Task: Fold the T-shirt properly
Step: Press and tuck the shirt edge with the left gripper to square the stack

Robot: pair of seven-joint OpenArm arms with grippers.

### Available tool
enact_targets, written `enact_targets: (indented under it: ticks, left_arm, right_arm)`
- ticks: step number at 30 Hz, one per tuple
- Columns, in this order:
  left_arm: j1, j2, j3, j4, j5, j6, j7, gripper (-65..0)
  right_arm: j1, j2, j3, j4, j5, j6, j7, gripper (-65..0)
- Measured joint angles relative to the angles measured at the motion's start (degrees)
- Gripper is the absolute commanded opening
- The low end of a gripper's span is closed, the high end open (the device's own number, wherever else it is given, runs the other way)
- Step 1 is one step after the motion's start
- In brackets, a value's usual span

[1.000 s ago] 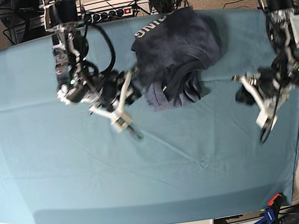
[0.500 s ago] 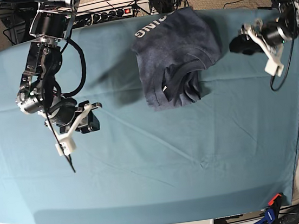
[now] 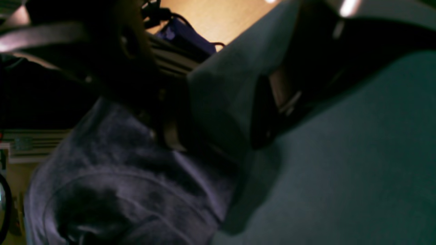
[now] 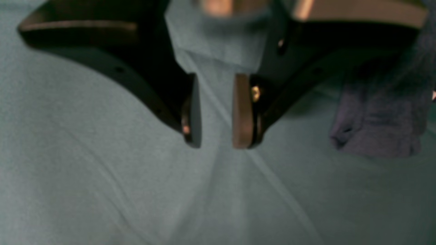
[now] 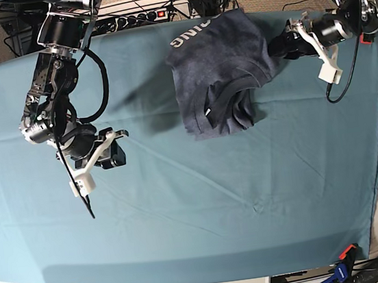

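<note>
Since half a second ago the left gripper point(image 5: 315, 46) has swung in toward the T-shirt, its dark body now just beside the shirt's far right edge; the right arm has kept its place.

The teal table cloth point(image 5: 203, 202) covers the whole table, lightly creased. The T-shirt point(image 5: 225, 68) lies bunched on the cloth at the far middle, with white lettering point(image 5: 188, 33) showing along its far left edge (only the letters "ING" can be read) and its dark folds heaped at the near side.

In the left wrist view the T-shirt point(image 3: 129, 183) fills the lower left, with the left gripper's jaws standing partly apart beside it over bare cloth point(image 3: 357, 163); the picture is blurred, and whether a finger touches the fabric cannot be told.

The right gripper point(image 5: 95, 160) hovers well to the left of the T-shirt. In its wrist view its fingers point(image 4: 242, 110) are partly apart with nothing between them, above creased cloth, and a corner of the T-shirt point(image 4: 378, 129) shows off to the right.
</note>
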Motion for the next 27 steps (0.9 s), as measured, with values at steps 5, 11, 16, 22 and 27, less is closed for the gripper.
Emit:
enact_targets:
  ticks: [5,11,16,22,27]
  left_arm:
    - [-0.2,0.4,0.0,0.0,-0.3,0.0,0.0,-33.7]
    - [-0.2,0.4,0.0,0.0,-1.5,-0.5,0.0,-33.7]
    - [-0.2,0.9,0.0,0.0,-1.9,-0.4,-0.1,-33.7]
    - [-0.8,3.6,0.0,0.0,-2.2,-0.5,0.1,-33.7]
    - [-3.4,3.8,0.0,0.0,-2.3,-0.9,0.0,-33.7]
  right_arm:
    - [0.0,0.0,0.0,0.0,0.0,0.0,0.0,-47.7]
    - [0.0,0.0,0.0,0.0,0.0,0.0,0.0,-47.7]
    - [0.0,0.0,0.0,0.0,0.0,0.0,0.0,-47.7]
    - [0.0,0.0,0.0,0.0,0.0,0.0,0.0,-47.7]
    - [0.0,0.0,0.0,0.0,0.0,0.0,0.0,-47.7]
